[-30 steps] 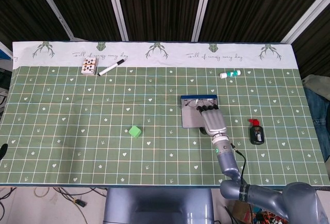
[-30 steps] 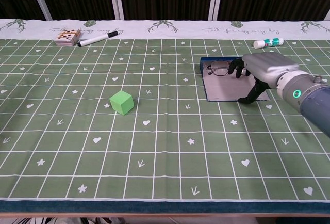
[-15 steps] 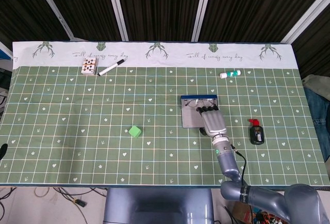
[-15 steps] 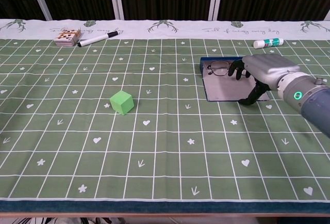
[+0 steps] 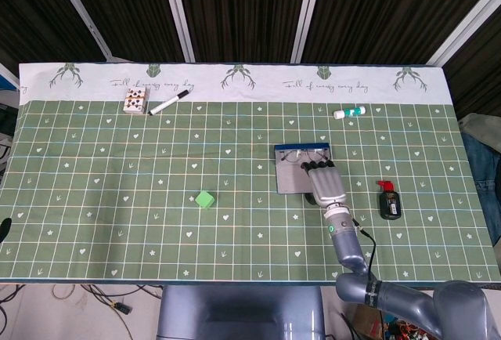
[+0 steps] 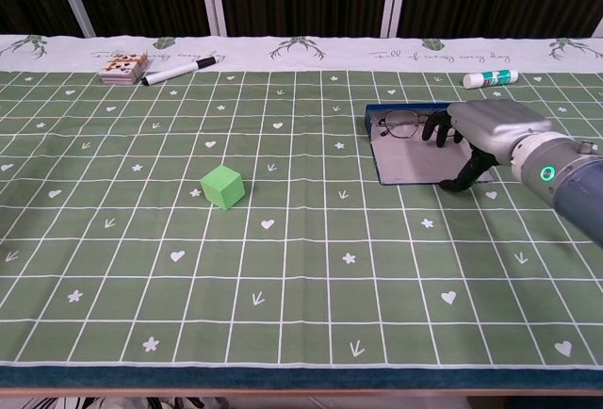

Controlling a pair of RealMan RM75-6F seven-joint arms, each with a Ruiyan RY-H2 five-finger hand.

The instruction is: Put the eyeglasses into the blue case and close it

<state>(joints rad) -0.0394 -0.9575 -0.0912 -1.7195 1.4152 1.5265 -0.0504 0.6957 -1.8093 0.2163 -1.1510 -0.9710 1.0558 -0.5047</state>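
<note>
Right hand (image 6: 485, 126): over the near right part of the open blue case (image 6: 415, 159), fingers (image 6: 435, 128) curled downward beside the eyeglasses (image 6: 400, 125); whether they touch the frame cannot be told, and nothing is clearly held.
Eyeglasses: lying inside the case, along its far edge.
Blue case: open flat on the worktop (image 5: 117, 207).
Cloth writing: "Fill of every day", along the far white border beyond the case.
Green cube (image 6: 222, 187): well left of the case.
Glue stick (image 5: 349, 112): beyond the case.

tablecloth (image 5: 235, 81) white border: script "full of every day", printed twice; other labels too small to read.
</note>
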